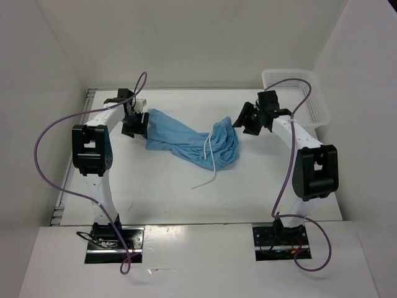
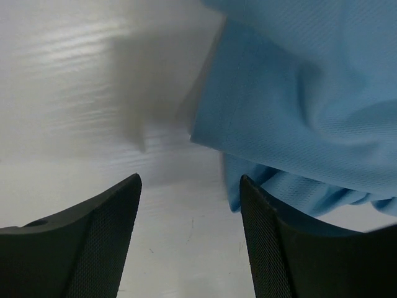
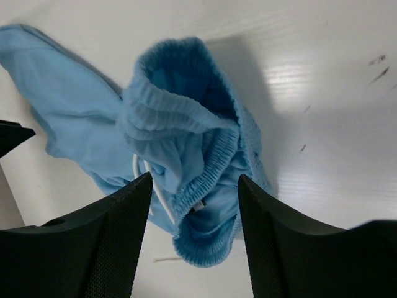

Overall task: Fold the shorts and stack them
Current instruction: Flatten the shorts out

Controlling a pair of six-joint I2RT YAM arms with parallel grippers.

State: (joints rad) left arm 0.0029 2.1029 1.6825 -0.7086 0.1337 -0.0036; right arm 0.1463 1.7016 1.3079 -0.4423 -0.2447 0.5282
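The sky-blue shorts [image 1: 192, 143] lie crumpled across the middle of the table, with the white drawstring [image 1: 209, 162] trailing toward the near side. My left gripper [image 1: 133, 124] is at their left end, open. In the left wrist view only bare table lies between the fingers of the gripper [image 2: 190, 180], and the cloth edge [image 2: 298, 112] lies beside and beyond the right finger. My right gripper [image 1: 243, 121] hovers at the right end, open. In the right wrist view the bunched elastic waistband [image 3: 186, 136] and cord [image 3: 158, 192] sit below and between the fingers of the gripper [image 3: 195, 177], not pinched.
A white mesh basket [image 1: 298, 93] stands at the back right corner, just behind the right arm. White walls close in the table on the left, back and right. A purple cable loops off each arm.
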